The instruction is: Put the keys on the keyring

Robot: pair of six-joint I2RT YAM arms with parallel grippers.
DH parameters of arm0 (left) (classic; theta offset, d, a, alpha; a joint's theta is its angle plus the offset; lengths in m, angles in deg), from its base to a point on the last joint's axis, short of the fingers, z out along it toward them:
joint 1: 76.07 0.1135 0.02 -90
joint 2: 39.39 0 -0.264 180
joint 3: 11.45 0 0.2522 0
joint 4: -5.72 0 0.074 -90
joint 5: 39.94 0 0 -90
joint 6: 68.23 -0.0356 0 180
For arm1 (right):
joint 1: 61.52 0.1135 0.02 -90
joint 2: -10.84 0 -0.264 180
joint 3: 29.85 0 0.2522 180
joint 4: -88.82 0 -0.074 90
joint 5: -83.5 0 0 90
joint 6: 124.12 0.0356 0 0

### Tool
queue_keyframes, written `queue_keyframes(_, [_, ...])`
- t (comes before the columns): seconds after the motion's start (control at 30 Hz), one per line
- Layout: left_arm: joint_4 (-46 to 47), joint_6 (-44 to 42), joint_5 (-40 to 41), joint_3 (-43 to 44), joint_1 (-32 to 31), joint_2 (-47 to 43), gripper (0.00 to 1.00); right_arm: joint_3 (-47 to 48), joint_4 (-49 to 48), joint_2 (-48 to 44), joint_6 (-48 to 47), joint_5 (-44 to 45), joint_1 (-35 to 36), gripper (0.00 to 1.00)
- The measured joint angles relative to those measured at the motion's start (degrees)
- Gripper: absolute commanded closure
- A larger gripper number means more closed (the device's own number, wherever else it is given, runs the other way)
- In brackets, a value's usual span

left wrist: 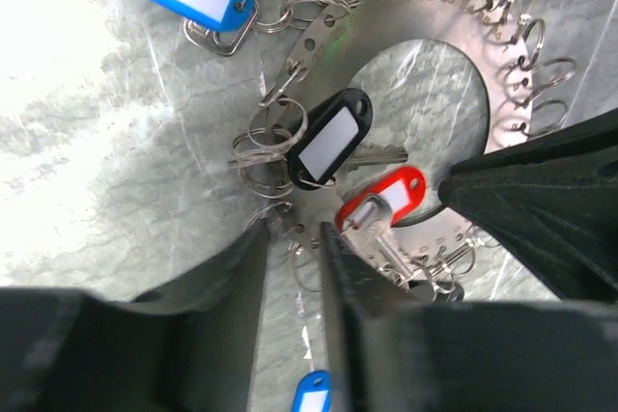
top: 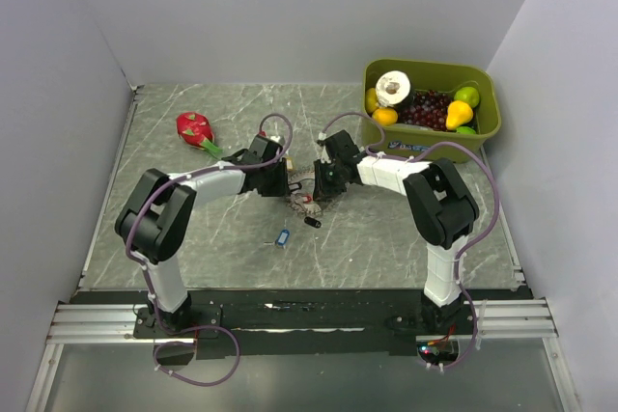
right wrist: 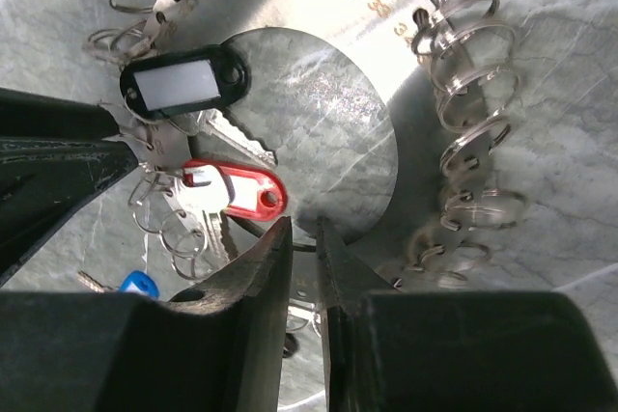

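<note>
left end effector [left wrist: 293,238] opening, right end effector [right wrist: 302,231] at keyring [left wrist: 377,21] edge, blue key [left wrist: 311,393] cut off

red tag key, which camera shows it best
Right wrist: the red tag key lies in plain view, a metal key head over part of the tag. Left wrist also shows it partly covered by metal; top external, too small to make out.

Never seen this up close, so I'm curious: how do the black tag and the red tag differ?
The black tag shows a broad white label; the red tag shows only a small white patch. The red tag lies close beside the right claw; the black tag lies farther off. Both are oblong plastic tags, each with a metal key by it.
</note>
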Motion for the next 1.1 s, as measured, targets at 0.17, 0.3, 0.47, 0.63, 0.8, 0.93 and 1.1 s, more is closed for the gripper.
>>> queue_keyframes(0.17, [0.02, -1.16, 0.02, -0.24, 0.07, -2.05, 0.58, 0.13, 2.36, -0.70, -0.90, 0.20, 0.13, 0.76])
queue_keyframes(0.3, [0.72, -1.92, -0.48, -1.57, 0.35, -6.78, 0.57, 1.09, 4.63, -1.51, -1.55, 0.28, 0.26, 0.76])
queue_keyframes(0.47, [3.91, -1.90, -3.52, -4.57, 1.88, -11.06, 0.60, 2.51, 5.33, -1.88, -2.08, 0.22, 0.37, 0.76])
queue_keyframes(0.63, [7.50, -1.81, -7.93, -9.77, 4.57, -11.10, 0.62, 2.91, 5.44, -1.88, -2.23, 0.17, 0.37, 0.76])
queue_keyframes(0.8, [13.75, -1.86, -13.20, -14.34, 5.42, -9.60, 0.61, 3.52, 5.79, -1.88, -2.60, 0.00, 0.37, 0.76])
queue_keyframes(0.93, [17.99, -1.92, -15.89, -15.96, 5.42, -8.63, 0.60, 3.87, 5.75, -1.88, -2.84, 0.00, 0.37, 0.76])
queue_keyframes(1.1, [21.40, -2.19, -15.96, -15.96, 5.42, -6.38, 0.60, 3.87, 5.86, -1.88, -3.02, 0.00, 0.37, 0.76])
